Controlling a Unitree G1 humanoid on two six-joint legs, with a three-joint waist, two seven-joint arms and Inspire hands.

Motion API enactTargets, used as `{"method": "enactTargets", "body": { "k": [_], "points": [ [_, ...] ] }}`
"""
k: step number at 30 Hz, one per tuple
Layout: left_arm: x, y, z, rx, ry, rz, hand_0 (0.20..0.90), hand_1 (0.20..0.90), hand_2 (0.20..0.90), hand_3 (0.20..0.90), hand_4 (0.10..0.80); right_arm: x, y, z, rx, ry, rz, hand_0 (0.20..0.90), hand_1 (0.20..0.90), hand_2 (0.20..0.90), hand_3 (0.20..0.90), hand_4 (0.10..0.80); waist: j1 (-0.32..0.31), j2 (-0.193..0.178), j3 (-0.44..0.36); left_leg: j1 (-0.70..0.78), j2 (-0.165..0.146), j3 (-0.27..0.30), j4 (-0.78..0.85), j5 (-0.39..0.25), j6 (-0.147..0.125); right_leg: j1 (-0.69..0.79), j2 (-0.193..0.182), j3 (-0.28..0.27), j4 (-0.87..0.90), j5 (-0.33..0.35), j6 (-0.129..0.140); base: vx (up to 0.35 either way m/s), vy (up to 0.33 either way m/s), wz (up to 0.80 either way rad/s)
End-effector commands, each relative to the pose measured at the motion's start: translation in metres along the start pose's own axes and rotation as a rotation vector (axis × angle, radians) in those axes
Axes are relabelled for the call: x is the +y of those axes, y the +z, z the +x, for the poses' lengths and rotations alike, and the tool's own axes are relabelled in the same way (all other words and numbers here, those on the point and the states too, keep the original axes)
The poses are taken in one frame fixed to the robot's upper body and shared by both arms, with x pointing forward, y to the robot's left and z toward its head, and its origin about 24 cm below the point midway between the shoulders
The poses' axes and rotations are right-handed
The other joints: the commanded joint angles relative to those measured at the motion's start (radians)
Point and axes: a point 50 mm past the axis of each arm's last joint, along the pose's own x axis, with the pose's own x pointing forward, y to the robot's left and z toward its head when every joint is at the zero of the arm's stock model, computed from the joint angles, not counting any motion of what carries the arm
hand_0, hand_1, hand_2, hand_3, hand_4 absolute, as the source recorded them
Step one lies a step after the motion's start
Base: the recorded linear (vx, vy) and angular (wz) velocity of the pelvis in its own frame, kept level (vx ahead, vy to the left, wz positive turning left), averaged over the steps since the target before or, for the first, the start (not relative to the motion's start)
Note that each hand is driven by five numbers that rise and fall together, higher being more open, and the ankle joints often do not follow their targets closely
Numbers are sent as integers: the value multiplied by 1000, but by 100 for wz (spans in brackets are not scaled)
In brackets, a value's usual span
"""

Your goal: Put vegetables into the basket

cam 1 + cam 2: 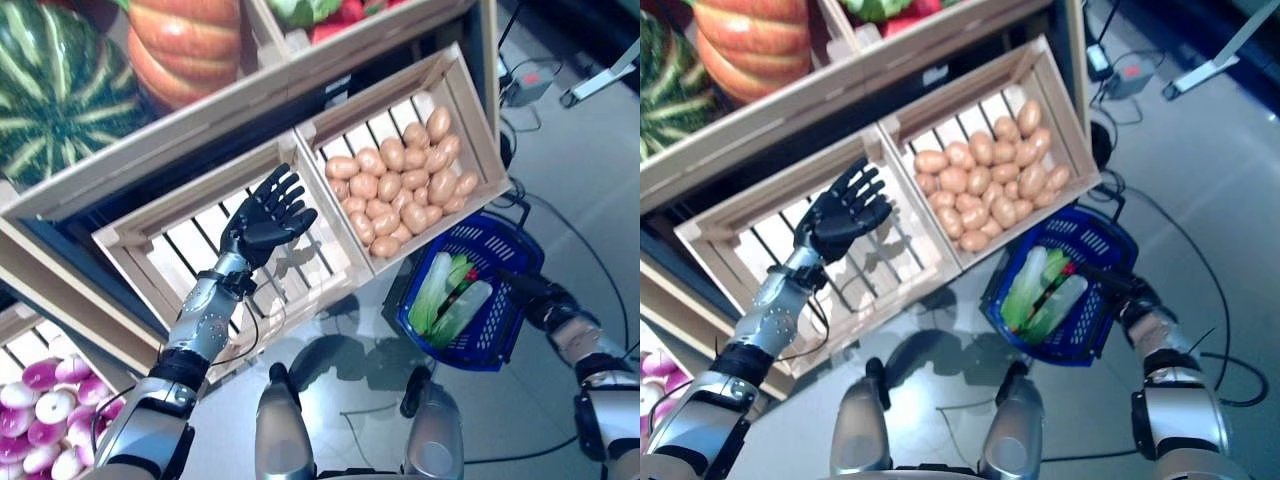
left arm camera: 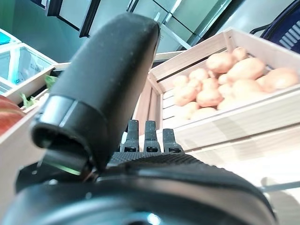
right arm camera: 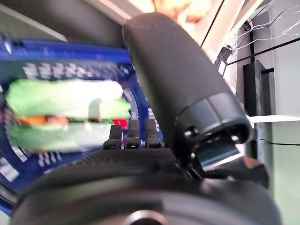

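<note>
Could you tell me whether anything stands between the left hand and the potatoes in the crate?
Only the wooden divider between the two crates. The left hand hovers open above the empty crate; the potatoes lie uncovered next door.

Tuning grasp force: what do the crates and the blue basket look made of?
Crates: pale unfinished wood, it seems; slatted floors, visible grain, matte. Blue basket: likely moulded plastic; uniform glossy blue, perforated lattice wall. The right hand is at its rim, fingers hidden; the left hand hovers open over the empty crate.

Produce section of a shop
Slanted wooden crates [image 1: 450,95] display potatoes [image 1: 398,185], watermelon [image 1: 60,90], pumpkin [image 1: 185,45]; a blue shopping basket [image 1: 500,250] sits nearby.
</note>
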Motion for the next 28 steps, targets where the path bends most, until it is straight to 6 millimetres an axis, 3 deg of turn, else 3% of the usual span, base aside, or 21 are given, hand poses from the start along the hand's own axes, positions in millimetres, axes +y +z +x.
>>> {"method": "enactTargets", "body": {
  "k": [1, 3, 6, 11, 19, 23, 26, 28],
  "points": [
    [6, -5, -12, -19, 32, 40, 900, 900, 900, 900, 800, 13, -2, -1, -120, 84, 16, 900, 900, 900, 900, 800, 14, -15, -171, 79, -42, 6, -182, 61, 23, 131, 22, -17, -216, 86, -5, 208, 12, -17],
    [10, -17, -22, 16, 76, 69, 900, 900, 900, 900, 800, 19, -13, -3, -125, 132, 79, 900, 900, 900, 900, 800, 13, -14, -195, 103, -45, 7, -232, 87, 20, 155, 32, -14, -258, 105, -3, 145, 28, -16],
    [18, -57, -52, 123, 175, 92, 900, 900, 900, 900, 800, 27, -61, -17, -115, 218, 137, 900, 900, 900, 900, 800, -1, -6, -257, 175, -44, 25, -349, 135, 14, 227, 54, -8, -370, 140, 0, 168, 47, -11],
    [28, -95, -90, 264, 301, 99, 900, 900, 900, 900, 800, 35, -111, -36, -34, 230, 165, 900, 900, 900, 900, 800, -30, -2, -294, 227, -41, 41, -378, 125, 13, 277, 80, 9, -432, 153, -8, 98, 25, -5],
    [42, -140, -146, 499, 421, 191, 900, 900, 900, 900, 800, 20, -153, -49, 67, 123, 135, 900, 900, 900, 900, 800, -53, -5, -307, 258, -47, 44, -378, 112, 26, 307, 97, 35, -423, 131, -20, 65, 5, -1],
    [41, -154, -162, 551, 463, 186, 900, 900, 900, 900, 800, 6, -175, -54, 161, 39, 120, 900, 900, 900, 900, 800, -53, -2, -313, 263, -50, 37, -378, 108, 27, 318, 100, 33, -431, 127, -22, 47, 13, 7],
    [37, -174, -181, 695, 509, 305, 900, 900, 900, 900, 800, 1, -203, -61, 239, -7, 156, 900, 900, 900, 900, 800, -48, 0, -318, 263, -52, 31, -378, 109, 28, 324, 99, 27, -431, 126, -21, 37, 3, 7],
    [36, -181, -190, 734, 533, 306, 900, 900, 900, 900, 800, -1, -210, -64, 250, -24, 140, 900, 900, 900, 900, 800, -47, 2, -320, 264, -54, 28, -378, 108, 29, 326, 100, 28, -432, 124, -22, 0, 0, 0]
  ]
}}
